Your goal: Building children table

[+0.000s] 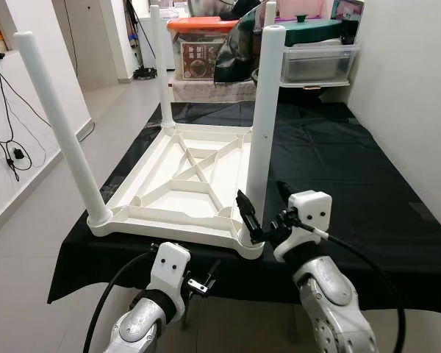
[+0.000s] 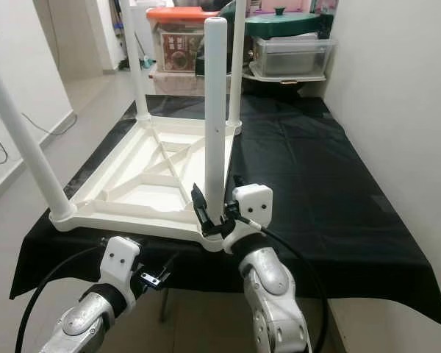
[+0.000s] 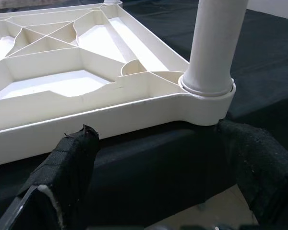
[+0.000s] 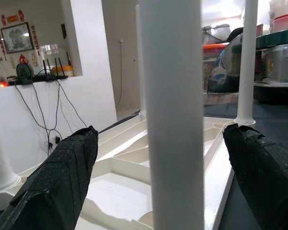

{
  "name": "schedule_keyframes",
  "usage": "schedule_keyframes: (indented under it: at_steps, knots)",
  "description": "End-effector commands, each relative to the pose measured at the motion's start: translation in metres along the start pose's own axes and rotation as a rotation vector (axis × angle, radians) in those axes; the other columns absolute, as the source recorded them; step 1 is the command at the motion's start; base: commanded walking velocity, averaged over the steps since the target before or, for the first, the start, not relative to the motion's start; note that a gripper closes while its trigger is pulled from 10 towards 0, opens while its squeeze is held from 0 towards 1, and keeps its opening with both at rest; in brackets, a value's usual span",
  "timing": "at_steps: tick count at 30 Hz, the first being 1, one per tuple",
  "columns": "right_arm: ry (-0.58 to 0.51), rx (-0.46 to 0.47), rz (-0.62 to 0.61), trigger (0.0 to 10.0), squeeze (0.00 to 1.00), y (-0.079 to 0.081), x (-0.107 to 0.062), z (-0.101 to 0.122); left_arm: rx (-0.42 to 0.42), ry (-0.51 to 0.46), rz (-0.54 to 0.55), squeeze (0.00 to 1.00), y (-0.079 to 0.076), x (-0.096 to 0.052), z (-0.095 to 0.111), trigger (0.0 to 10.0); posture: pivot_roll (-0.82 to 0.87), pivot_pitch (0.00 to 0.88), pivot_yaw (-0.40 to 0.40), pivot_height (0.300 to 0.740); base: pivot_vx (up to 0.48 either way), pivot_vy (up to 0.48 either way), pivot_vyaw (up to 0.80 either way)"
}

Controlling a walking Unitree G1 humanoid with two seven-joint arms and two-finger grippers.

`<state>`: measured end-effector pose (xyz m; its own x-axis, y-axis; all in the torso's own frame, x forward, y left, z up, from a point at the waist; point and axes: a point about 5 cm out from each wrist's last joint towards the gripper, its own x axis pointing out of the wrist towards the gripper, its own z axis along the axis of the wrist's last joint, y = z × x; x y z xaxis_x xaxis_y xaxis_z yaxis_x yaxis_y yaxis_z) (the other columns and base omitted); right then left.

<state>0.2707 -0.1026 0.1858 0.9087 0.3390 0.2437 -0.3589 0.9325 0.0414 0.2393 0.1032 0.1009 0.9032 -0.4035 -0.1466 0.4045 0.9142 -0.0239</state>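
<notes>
A white children's table [image 1: 184, 184] lies upside down on a black-covered surface [image 1: 338, 169], ribbed underside up. Its legs stand upright in the corner sockets: near left [image 1: 59, 125], near right [image 1: 264, 110], far left [image 1: 160, 66], far right. My right gripper [image 1: 268, 209] is open, one black finger on each side of the near right leg [image 4: 175, 120] just above its socket, not touching it. My left gripper [image 1: 198, 283] is open too, lower down, in front of the surface's front edge; it faces the near right corner socket [image 3: 206, 96] with nothing between its fingers [image 3: 67, 177].
Behind the table stand an orange-lidded box [image 1: 202, 48] and a clear plastic bin [image 1: 320, 62]. A white wall runs close along the right. Cables [image 1: 11, 147] hang on the low wall at the left, with open floor between.
</notes>
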Motion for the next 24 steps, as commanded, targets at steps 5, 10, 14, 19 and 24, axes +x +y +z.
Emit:
schedule_keyframes:
  at_steps: [5,10,14,19,24]
  knots:
    - [0.035,-0.007,0.005,10.0,0.00,0.005,0.010,-0.005,-0.013,0.004,-0.004,0.00,-0.001,-0.002,0.000,10.0,0.03,0.022,-0.017,0.740,0.000,0.000,0.00]
    - [0.058,-0.050,-0.021,10.0,0.00,0.006,0.020,-0.007,-0.015,0.004,-0.006,0.00,-0.002,-0.002,0.000,10.0,0.03,0.023,-0.021,0.740,0.000,0.000,0.00]
    - [0.070,-0.061,-0.059,10.0,0.00,0.005,0.028,-0.008,-0.018,0.005,-0.008,0.00,-0.003,-0.003,0.000,10.0,0.03,0.022,-0.024,0.740,0.000,0.000,0.00]
    - [0.084,-0.065,-0.096,10.0,0.00,0.005,0.035,-0.009,-0.025,0.006,-0.011,0.00,-0.004,-0.004,0.000,10.0,0.03,0.026,-0.021,0.740,0.000,0.000,0.00]
    - [0.125,-0.053,-0.179,10.0,0.00,0.009,0.049,-0.013,-0.027,0.007,-0.018,0.00,-0.005,-0.007,0.001,10.0,0.05,0.046,-0.025,0.740,0.000,0.000,0.00]
